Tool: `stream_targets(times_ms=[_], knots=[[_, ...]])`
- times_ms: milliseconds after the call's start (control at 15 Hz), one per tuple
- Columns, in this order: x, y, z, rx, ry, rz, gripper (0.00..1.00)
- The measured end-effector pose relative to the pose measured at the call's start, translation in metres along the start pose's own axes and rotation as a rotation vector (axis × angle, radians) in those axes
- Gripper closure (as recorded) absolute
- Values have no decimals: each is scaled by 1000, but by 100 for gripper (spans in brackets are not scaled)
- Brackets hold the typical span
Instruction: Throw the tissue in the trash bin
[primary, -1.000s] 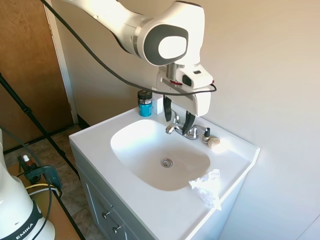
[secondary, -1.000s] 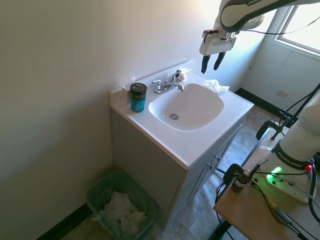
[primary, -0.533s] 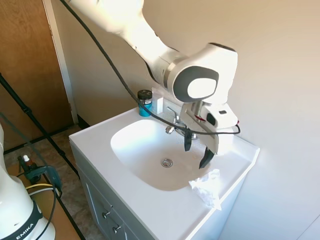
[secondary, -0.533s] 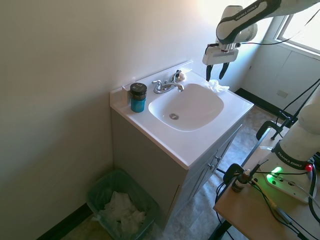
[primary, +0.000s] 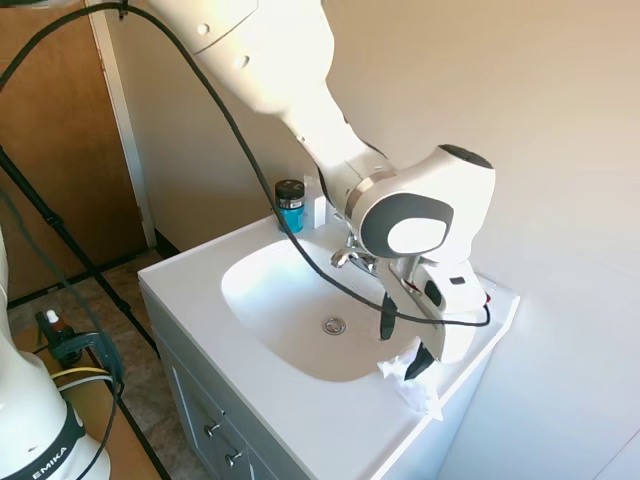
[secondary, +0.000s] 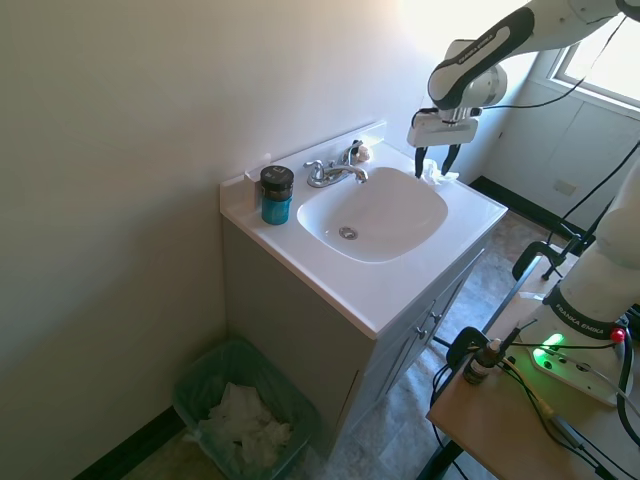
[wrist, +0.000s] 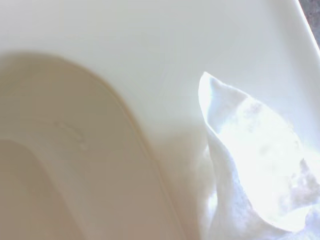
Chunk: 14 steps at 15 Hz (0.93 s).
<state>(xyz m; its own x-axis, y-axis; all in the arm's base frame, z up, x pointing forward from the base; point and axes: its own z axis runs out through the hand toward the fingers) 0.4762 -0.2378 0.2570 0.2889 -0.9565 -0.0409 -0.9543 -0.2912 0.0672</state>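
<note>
Gripper (primary: 406, 340) down low over the counter rim of the sink (primary: 300, 420), pointing downward, fingers (primary: 388, 318) spread apart with a clear gap between the two dark tips. Tissue (primary: 418, 385) lying crumpled on the white counter directly beneath and partly between the fingertips, one tip (primary: 424, 360) against or just over its upper folds, the other just beside its basin-side edge; not pinched, not lifted, resting flat on the counter at the corner of the vanity. Same arrangement from the opposite side: gripper (secondary: 435, 160) straddling the tissue (secondary: 440, 176), a small white lump at the far rim of the sink (secondary: 420, 270). Up close from the wrist: tissue (wrist: 250, 165) bright and wrinkled, lying on the counter just past the curved edge of the sink (wrist: 150, 60) basin. Faucet (primary: 350, 256) behind the fingers, toward the wall, close by but apart. Dark-lidded blue jar (primary: 290, 206) further along the back edge, well apart from the fingers, with a small white upright card (primary: 320, 210) just beside it. Trash bin (secondary: 245, 415) on the floor beside the vanity, far below and well apart from the fingers, lined with a greenish bag and holding crumpled white paper.
</note>
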Motion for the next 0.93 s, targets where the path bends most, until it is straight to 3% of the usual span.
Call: stream_targets(times_ms=[933], knots=[[21, 4, 15, 46, -50, -7, 100]])
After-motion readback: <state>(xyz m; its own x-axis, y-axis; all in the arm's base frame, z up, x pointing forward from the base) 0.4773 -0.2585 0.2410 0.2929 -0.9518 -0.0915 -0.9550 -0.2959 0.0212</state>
